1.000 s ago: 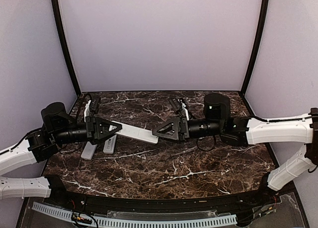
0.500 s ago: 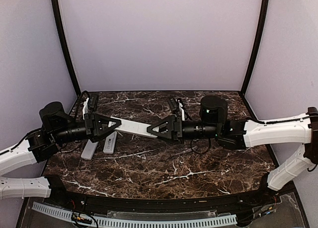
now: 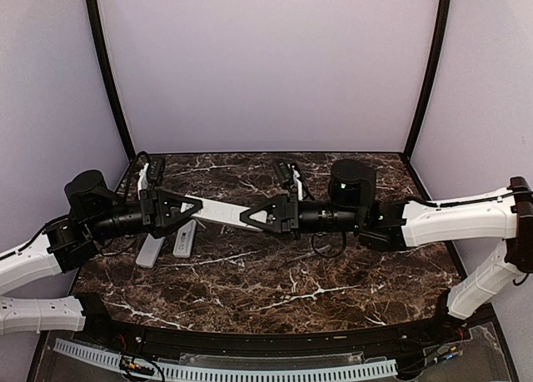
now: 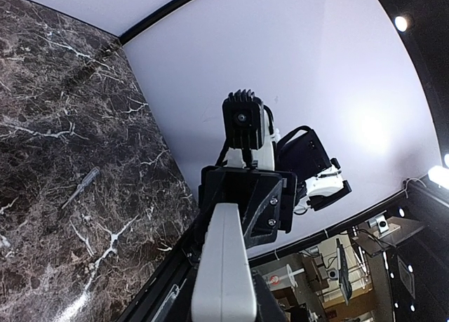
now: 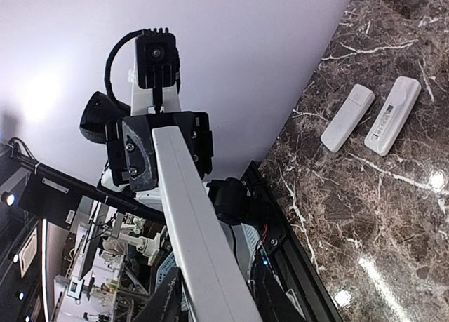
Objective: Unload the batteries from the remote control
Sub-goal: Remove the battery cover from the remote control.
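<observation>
A long white remote control (image 3: 221,214) hangs in the air over the left half of the table, held between both arms. My left gripper (image 3: 196,209) is shut on its left end. My right gripper (image 3: 250,220) is closed round its right end. The left wrist view shows the remote control (image 4: 223,266) running away from my jaws into the right gripper's black fingers (image 4: 270,203). In the right wrist view the remote control (image 5: 189,217) passes between my dark fingers (image 5: 158,304) and reaches the left gripper (image 5: 165,150). The batteries are hidden.
Two more white remotes (image 3: 150,250) (image 3: 185,239) lie side by side on the marble table (image 3: 275,290), under the left arm; the right wrist view shows them too (image 5: 347,117) (image 5: 393,115). A thin small tool (image 4: 81,186) lies on the table.
My right gripper has moved left onto the free end of the remote control and its jaws have closed on it. The left gripper kept its hold and barely moved.
</observation>
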Available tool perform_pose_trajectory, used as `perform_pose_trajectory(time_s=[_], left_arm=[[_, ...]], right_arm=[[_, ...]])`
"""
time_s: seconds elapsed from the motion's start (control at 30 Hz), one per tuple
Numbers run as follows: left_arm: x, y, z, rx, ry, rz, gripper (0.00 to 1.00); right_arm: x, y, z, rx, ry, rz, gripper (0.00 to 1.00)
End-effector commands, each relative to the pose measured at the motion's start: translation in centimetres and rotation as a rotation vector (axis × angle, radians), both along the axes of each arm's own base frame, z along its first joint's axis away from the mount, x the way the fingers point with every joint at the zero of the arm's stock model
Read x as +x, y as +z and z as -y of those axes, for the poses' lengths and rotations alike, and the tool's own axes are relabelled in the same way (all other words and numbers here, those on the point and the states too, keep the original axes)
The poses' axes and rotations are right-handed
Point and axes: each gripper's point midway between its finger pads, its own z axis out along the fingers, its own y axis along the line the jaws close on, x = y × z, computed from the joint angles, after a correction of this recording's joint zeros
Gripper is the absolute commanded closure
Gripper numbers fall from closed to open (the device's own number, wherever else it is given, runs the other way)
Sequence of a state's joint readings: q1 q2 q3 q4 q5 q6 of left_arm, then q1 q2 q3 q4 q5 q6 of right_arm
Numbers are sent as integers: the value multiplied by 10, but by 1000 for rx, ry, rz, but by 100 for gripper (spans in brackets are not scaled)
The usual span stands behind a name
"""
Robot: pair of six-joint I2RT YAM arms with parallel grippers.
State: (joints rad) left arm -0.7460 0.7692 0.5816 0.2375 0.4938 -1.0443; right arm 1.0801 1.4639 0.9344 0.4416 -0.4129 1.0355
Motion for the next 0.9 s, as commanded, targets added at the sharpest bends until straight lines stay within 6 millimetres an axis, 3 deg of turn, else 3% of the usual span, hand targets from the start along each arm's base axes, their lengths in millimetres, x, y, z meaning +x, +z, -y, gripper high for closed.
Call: perform_pose_trajectory(time_s=[0.0,0.17,0.4,0.57,0.87], left_arm=[[-3,14,-2,-51,-9,31,100],[-4,19,-3,-69,-7,34,100],[-5,23,-3,-77,-8,41,100],[-6,26,-6,-75,2,50,100],[-4,25,-3,-71,-9,40,100]], right_arm=[[4,-1,1,8,-41,-8,76],[6,-6,9,5,-64,-25,83],[6,-7,13,12,-63,-41,87],[9,-10,23,33,-66,-62,83],[11,-13,26,0,-73,-57,73]])
